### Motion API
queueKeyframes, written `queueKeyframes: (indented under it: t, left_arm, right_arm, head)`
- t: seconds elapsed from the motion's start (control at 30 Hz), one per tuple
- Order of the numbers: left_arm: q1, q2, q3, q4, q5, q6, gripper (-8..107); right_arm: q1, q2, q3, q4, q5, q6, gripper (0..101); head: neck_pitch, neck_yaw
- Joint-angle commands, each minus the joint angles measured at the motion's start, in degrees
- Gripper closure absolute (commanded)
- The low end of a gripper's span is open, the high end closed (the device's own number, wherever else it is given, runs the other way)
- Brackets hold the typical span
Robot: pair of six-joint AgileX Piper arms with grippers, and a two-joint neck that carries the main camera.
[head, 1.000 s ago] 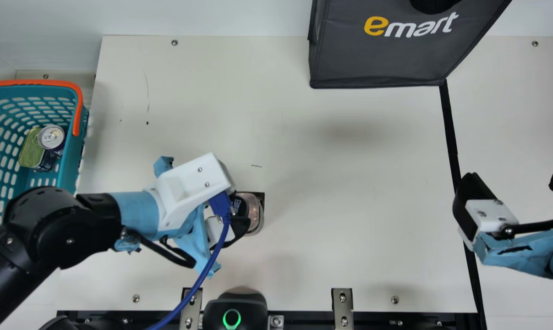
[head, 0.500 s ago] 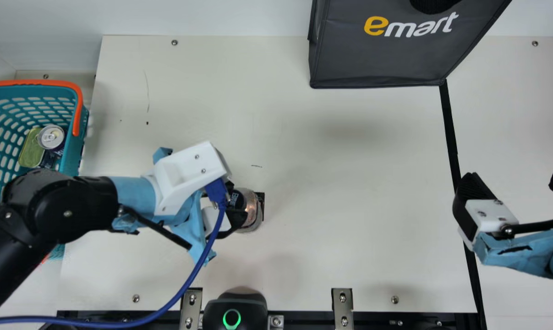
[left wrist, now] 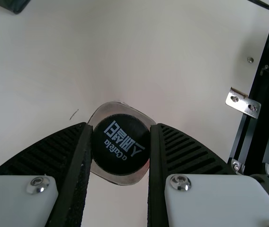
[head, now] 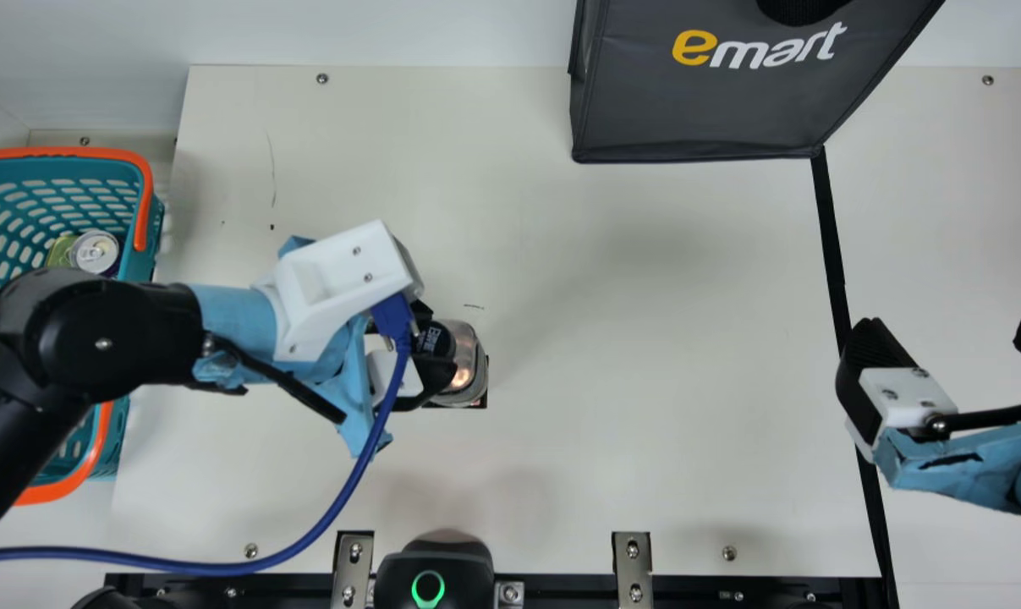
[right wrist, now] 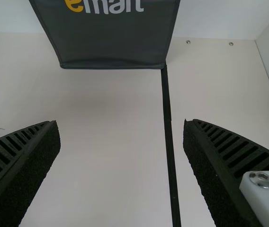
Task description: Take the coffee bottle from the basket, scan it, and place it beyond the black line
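1. The left gripper (head: 439, 345) grasps the coffee bottle (head: 468, 364), one ribbed finger pressed to each side just by the dark cap (left wrist: 121, 144).
2. The coffee bottle is out of the basket (head: 156, 222), left of the middle of the table (head: 603, 423) in the main view, over or beside a small black patch (head: 478, 403). I cannot tell whether its base touches the table.
3. The black line (head: 831, 245) lies well apart from the bottle, to its right in the main view.
4. The right gripper (head: 947, 330) is released, its two fingers spread wide, near the black line; one finger overlaps the line in the main view.
5. The basket is at the left side, with a can (head: 96, 252) and a green tin (head: 60, 249) inside, close together.
6. A dark bag (head: 696, 101) sits at the far side, its lower right corner at the black line's far end.
7. A black device with a green ring light (head: 428, 589) is at the near edge.
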Motion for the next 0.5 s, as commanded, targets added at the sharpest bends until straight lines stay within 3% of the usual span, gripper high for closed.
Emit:
queueKeyframes:
  t: [0.0, 0.47]
  left_arm:
    - [0.5, 0.4, -1.4, -0.2, 0.7, 0.5, 89]
    - [2.0, 3.2, -7.3, -0.3, 2.1, 1.4, 89]
  right_arm:
    - [0.0, 0.0, 0.0, 0.0, 0.0, 0.0, 10]
    - [0.0, 0.0, 0.0, 0.0, 0.0, 0.0, 10]
  head:
    - [-1.0, 0.1]
    - [-1.0, 0.1]
